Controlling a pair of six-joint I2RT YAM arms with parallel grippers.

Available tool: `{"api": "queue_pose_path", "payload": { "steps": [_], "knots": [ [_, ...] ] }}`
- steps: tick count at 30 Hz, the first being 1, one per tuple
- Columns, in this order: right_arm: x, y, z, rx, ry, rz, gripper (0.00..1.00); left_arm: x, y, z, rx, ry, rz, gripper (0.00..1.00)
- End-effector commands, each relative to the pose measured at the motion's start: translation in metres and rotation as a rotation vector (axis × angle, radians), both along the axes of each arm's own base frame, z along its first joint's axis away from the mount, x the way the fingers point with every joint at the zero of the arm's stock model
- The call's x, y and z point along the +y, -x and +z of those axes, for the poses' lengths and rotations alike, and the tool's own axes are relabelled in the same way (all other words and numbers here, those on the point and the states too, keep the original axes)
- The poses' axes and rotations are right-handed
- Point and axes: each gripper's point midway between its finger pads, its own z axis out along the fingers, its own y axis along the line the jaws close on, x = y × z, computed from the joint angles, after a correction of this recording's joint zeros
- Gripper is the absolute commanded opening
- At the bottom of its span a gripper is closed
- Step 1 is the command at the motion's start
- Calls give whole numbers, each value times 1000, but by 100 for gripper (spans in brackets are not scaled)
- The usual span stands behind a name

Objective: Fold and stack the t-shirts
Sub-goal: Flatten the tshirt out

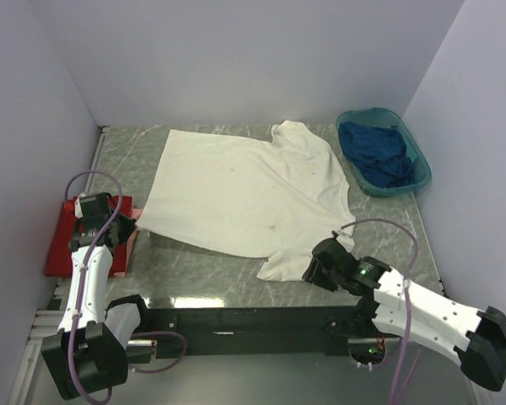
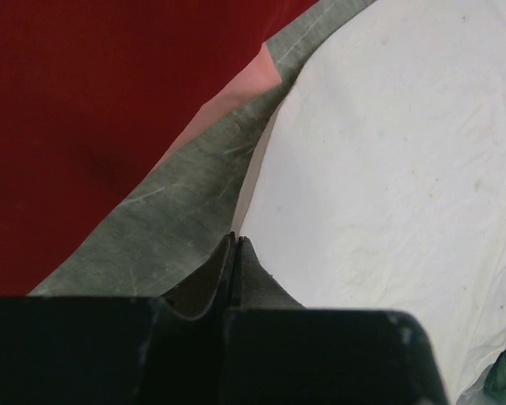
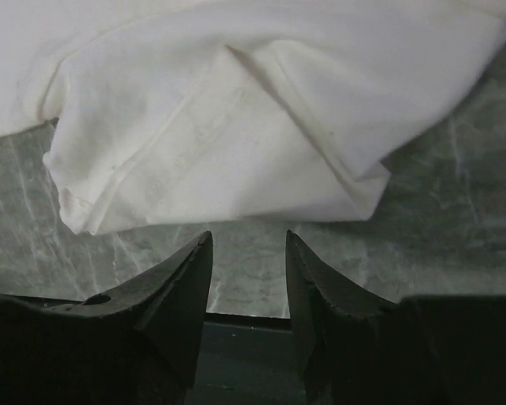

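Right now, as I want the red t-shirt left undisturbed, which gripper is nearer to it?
Left. The left gripper sits shut at the red t-shirt's right edge, by the cream-white t-shirt's corner. The right gripper is open across the table, at that shirt's near edge.

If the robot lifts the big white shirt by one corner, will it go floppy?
Probably floppy: the white shirt lies flat with soft wrinkles and a creased sleeve. It looks thin, so likely light. Pushed, it would likely bunch rather than slide.
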Motion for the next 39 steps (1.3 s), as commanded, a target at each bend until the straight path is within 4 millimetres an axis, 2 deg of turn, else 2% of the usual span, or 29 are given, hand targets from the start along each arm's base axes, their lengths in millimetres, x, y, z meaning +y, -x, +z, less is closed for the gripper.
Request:
{"api": "queue_pose_path", "payload": {
  "steps": [1, 7, 10, 15, 17, 20, 23, 26, 29, 30, 33, 35, 39],
  "knots": [
    [-25, 4, 1, -12, -13, -203, 47, 9, -9, 14, -50, -28, 27, 0],
    [-39, 2, 0, -62, -87, -346, 48, 8, -11, 10, -43, -20, 18, 0],
    [-45, -3, -1, -81, -60, -375, 50, 8, -10, 10, -41, -22, 16, 0],
    [-49, -11, -1, -80, 34, -366, 52, 8, -11, 11, -45, -23, 17, 0],
    [-51, -11, -7, -52, 80, -350, 52, 8, -11, 12, -46, -25, 16, 1],
    [-51, -13, -14, -40, 105, -339, 52, 8, -11, 11, -48, -25, 16, 0],
    [-52, -19, -11, -57, 107, -347, 51, 6, -11, 12, -50, -15, 4, 0],
    [-50, -25, -4, -86, 97, -338, 45, 6, -11, 12, -51, -14, 5, 0],
    [-46, -26, 3, -92, 89, -304, 24, 6, -12, 12, -50, -16, 7, 0],
    [-45, -25, 5, -88, 89, -290, 12, 6, -11, 11, -46, -13, 9, 0],
    [-38, -20, 15, -70, 74, -227, 0, 6, -10, 11, -47, -11, 13, 0],
    [-30, -16, 25, -70, 36, -164, 0, 6, -9, 9, -45, -6, 18, 0],
    [-27, -3, 43, -64, -8, -92, 0, 5, -8, 8, -48, 5, 30, 0]
  ]
}}
